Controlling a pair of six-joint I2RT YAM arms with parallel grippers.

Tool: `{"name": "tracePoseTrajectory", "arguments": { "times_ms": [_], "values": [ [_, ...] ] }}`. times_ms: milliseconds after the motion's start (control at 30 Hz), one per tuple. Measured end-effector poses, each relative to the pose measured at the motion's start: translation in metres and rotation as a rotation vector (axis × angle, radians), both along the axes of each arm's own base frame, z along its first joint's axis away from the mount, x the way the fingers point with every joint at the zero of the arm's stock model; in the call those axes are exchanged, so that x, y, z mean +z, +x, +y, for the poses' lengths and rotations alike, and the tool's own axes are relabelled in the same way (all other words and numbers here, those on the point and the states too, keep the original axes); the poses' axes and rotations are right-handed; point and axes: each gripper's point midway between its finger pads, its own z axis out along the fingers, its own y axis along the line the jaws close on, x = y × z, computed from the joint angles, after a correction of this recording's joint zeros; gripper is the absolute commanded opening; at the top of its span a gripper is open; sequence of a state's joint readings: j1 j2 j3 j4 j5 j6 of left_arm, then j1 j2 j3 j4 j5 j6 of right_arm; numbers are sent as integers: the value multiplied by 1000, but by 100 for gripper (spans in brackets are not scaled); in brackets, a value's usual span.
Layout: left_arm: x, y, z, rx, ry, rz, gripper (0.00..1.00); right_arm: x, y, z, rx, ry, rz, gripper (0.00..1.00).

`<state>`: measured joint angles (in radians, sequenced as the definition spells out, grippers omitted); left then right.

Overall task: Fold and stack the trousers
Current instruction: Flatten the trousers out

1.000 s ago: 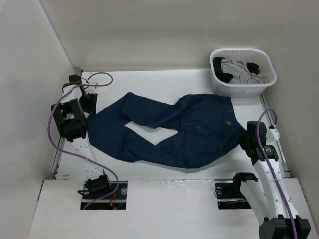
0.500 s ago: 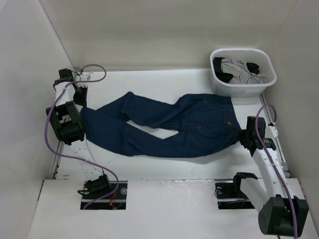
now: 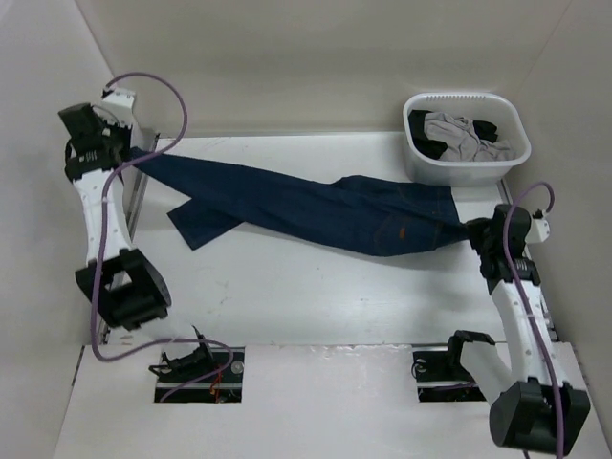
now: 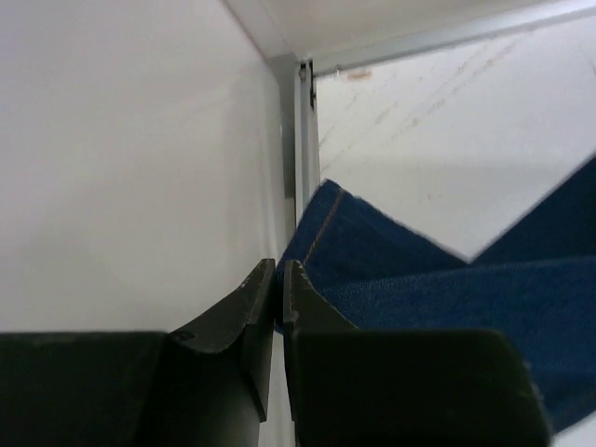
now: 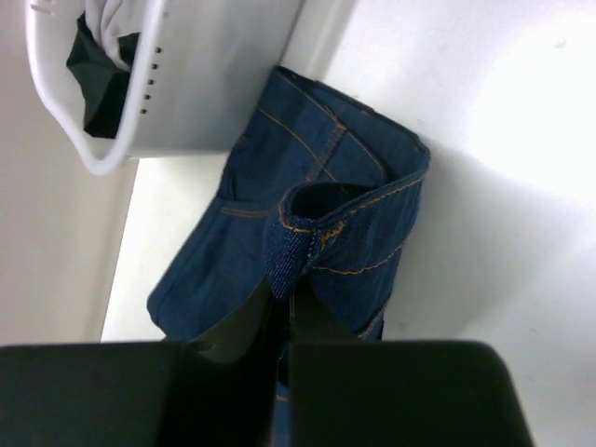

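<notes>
We hold the trousers [image 3: 316,206] stretched across the table [image 3: 306,296], left gripper [image 4: 277,272] pinching a leg hem at the far-left corner and right gripper [image 5: 282,300] pinching the waistband beside the basket [image 3: 459,170]; this heavy, limp denim probably grips best at its thick seams.

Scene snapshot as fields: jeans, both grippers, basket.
jeans: dark blue, stretched across the table, legs left, waistband right
left gripper: shut on a leg hem, far left corner
right gripper: shut on the waistband, near the basket
basket: white, far right, holds grey and black garments
fold: not yet done
</notes>
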<state>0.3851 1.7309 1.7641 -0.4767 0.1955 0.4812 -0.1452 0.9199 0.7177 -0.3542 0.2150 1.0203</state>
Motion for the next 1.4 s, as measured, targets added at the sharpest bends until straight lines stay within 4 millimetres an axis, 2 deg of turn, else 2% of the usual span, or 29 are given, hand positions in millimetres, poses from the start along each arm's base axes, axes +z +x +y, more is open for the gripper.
{"name": "tracePoseTrajectory", "arguments": {
  "times_ms": [67, 133, 233, 300, 367, 433, 500, 600, 700, 733, 833, 867, 933, 1033, 1100, 1167, 1267, 1333, 1400],
  "values": [
    [-6, -36, 1, 3, 15, 5, 0, -8, -16, -3, -17, 3, -11, 0],
    [-28, -71, 6, 14, 27, 38, 0, -27, -38, -10, -57, 18, 4, 0],
    [-91, -128, 16, 48, 19, 158, 2, -70, -74, -20, -145, 70, 80, 5],
    [-137, -163, 23, 74, -10, 254, 5, -94, -97, -24, -206, 108, 141, 14],
    [-180, -201, 28, 104, -51, 356, 8, -107, -115, -29, -271, 137, 179, 20],
    [-207, -233, 31, 126, -77, 427, 12, -111, -129, -35, -337, 154, 189, 29],
    [-218, -258, 36, 146, -78, 461, 14, -108, -137, -41, -392, 155, 177, 30],
    [-209, -277, 45, 151, -33, 454, 16, -110, -145, -42, -427, 170, 207, 35],
    [-199, -290, 51, 140, 11, 444, 23, -105, -153, -42, -444, 158, 232, 52],
    [-198, -295, 51, 133, 18, 450, 27, -99, -155, -41, -443, 147, 227, 55],
    [-202, -309, 50, 103, 30, 493, 46, -72, -157, -36, -408, 107, 187, 72],
    [-204, -313, 49, 92, 31, 509, 51, -61, -158, -36, -404, 94, 173, 75],
    [-207, -318, 46, 74, 28, 530, 54, -38, -159, -39, -396, 52, 144, 74],
    [-202, -310, 41, 44, 17, 526, 57, -12, -151, -40, -340, -11, 111, 72],
    [-192, -288, 35, 1, 15, 503, 57, -13, -134, -34, -263, -26, 135, 75],
    [-181, -246, 19, -71, 7, 461, 60, -25, -114, -23, -177, -20, 196, 76],
    [-168, -173, -15, -168, -29, 404, 62, -45, -82, -5, -57, -16, 263, 77],
    [-165, -121, -41, -218, -52, 397, 62, -56, -63, 7, 14, -23, 289, 78],
    [-170, -72, -61, -242, -63, 401, 61, -61, -48, 12, 61, -34, 294, 79]
  ]
}}
